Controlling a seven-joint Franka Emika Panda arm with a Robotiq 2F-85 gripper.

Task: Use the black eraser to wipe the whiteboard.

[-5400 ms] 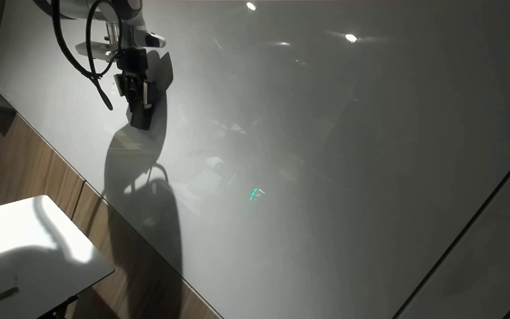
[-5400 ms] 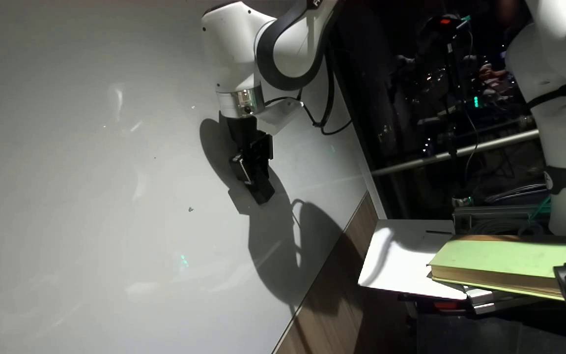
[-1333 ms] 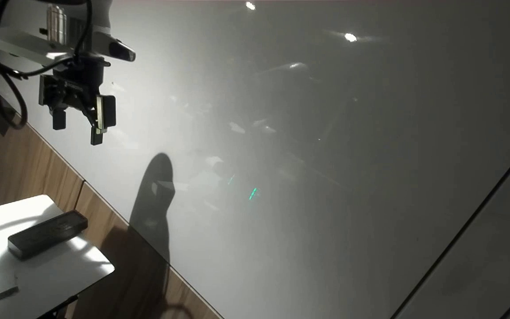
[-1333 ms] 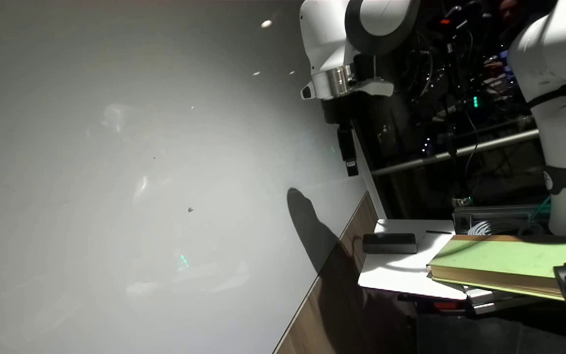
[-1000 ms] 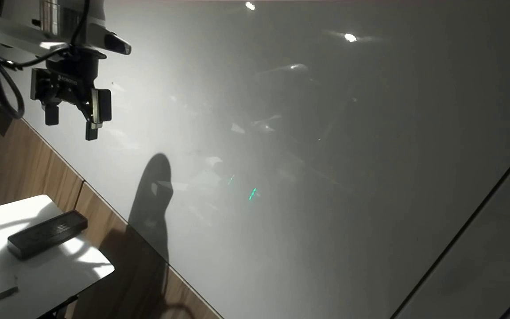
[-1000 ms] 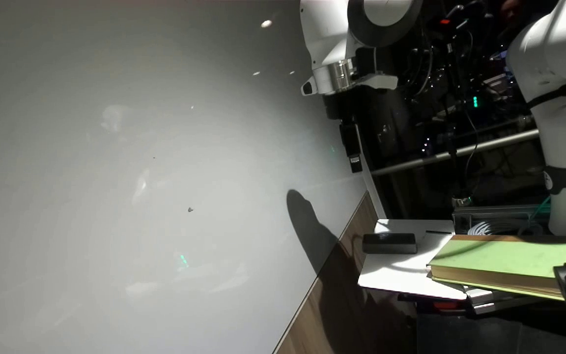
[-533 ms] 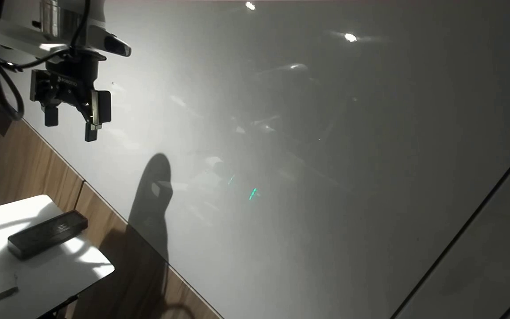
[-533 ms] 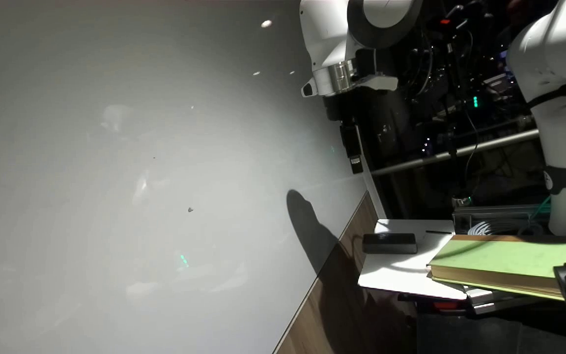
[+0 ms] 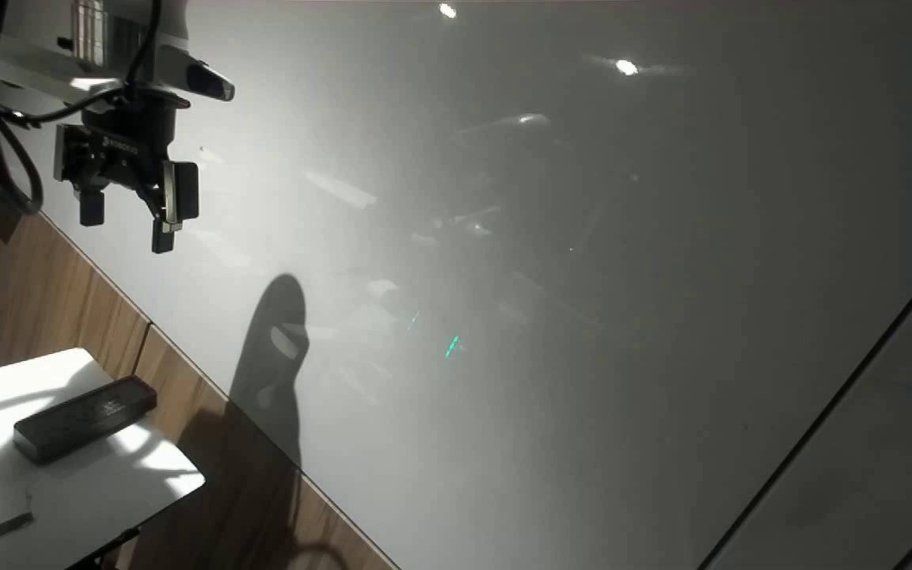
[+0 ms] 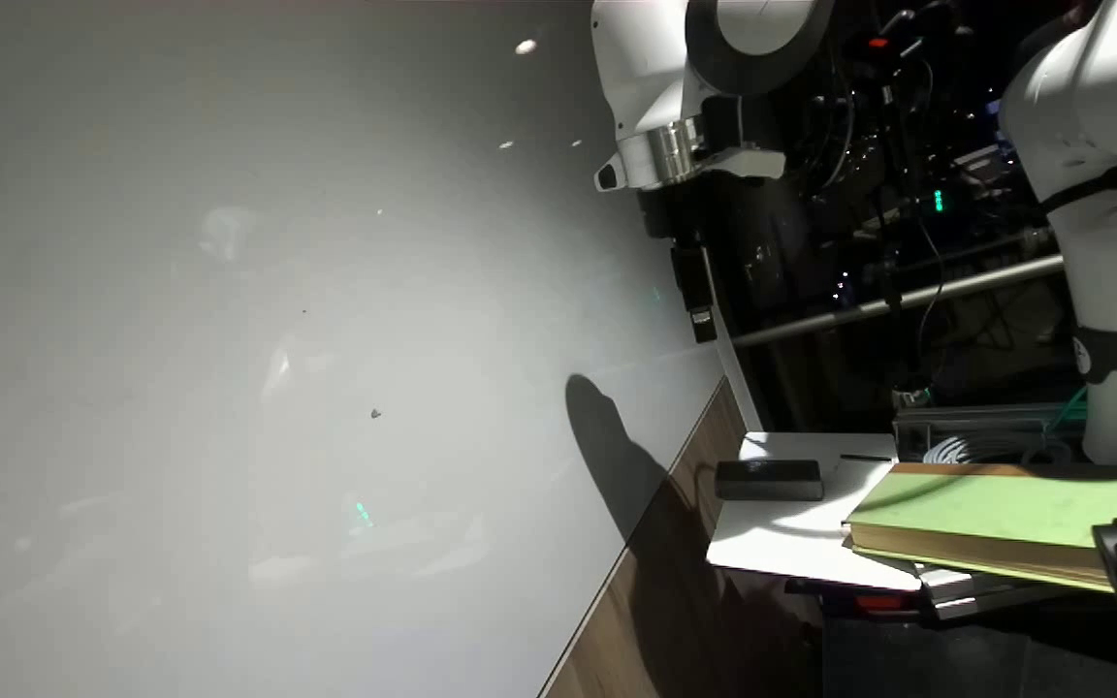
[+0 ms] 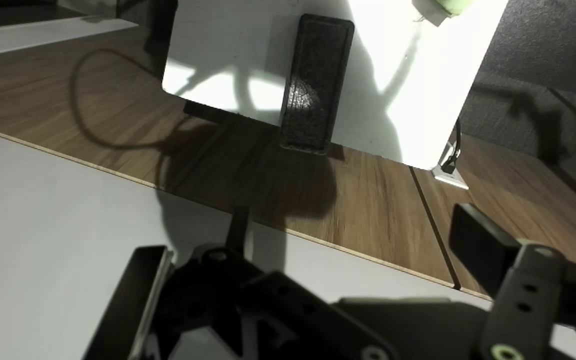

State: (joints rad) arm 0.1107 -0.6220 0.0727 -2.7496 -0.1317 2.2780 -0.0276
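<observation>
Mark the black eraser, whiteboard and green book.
Black eraser (image 11: 317, 84), wrist view, middle of upper face.
Whiteboard (image 9: 519, 257), in an exterior view, bare surface.
Green book (image 10: 1014, 505), in an exterior view, top cover.

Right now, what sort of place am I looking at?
Likely a lab or office room, judging by the large whiteboard, the white robot arm and the black eraser on a small table.

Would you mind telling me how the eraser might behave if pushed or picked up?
The eraser looks blocky and straight, so probably stiff. It lies flat on the table, so it seems unlikely to roll. One end juts past the edge, so a push that way might tip it off.
</observation>
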